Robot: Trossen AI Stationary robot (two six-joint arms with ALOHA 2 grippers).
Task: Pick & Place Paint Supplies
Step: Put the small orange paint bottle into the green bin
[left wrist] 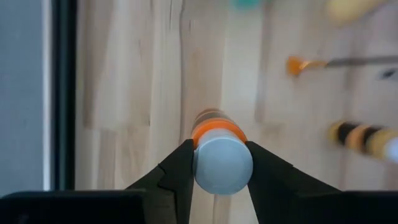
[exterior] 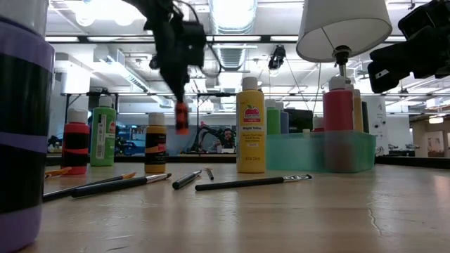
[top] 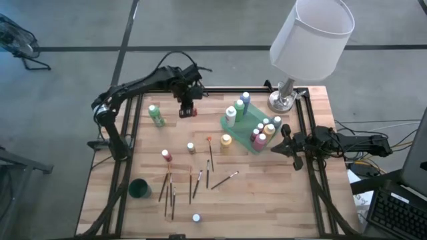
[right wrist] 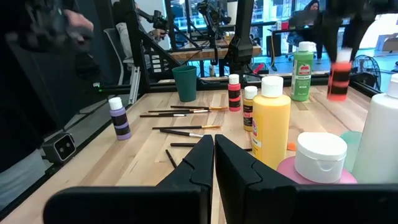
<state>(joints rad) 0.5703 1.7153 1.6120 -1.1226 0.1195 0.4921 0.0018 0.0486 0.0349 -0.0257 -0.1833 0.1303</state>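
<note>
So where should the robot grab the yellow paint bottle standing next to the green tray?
By its white cap, from straight above. The yellow paint bottle stands upright with the cap on top, and the green tray is close beside it, crowding a sideways approach.

purple bottle (exterior: pixel 21 126) cut off by low view's edge; most bottle labels unreadable.

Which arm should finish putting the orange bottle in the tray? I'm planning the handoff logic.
Left. The left pincer is shut on the orange bottle and holds it above the table. The right pincer is shut and empty beside the green tray.
</note>
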